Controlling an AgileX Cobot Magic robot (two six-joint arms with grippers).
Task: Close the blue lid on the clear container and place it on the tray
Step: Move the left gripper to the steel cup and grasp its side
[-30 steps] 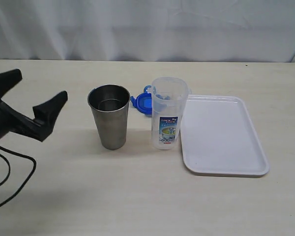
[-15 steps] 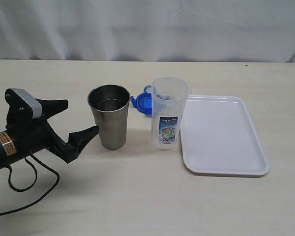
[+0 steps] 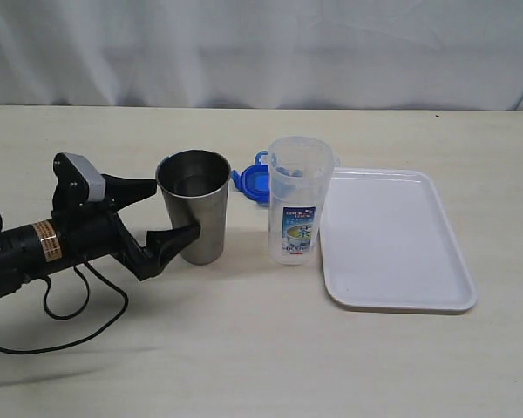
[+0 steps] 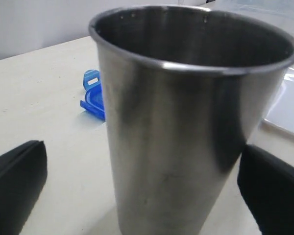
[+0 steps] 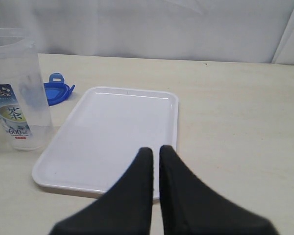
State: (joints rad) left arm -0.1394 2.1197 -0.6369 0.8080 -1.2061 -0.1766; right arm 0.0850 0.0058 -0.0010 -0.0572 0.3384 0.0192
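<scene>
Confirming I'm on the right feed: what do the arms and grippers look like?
The left gripper has black tapered fingers, a grey block on top, an orange label round its black arm and a trailing black cable. The right gripper has black tapered fingers.

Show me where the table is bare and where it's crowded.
Bare: the front strip of table nearer the camera than the steel cup and tray; the tray's own floor; the back strip by the curtain. Crowded: the middle row, where cup, blue lid and clear container stand close, the open left gripper flanking the cup.
</scene>
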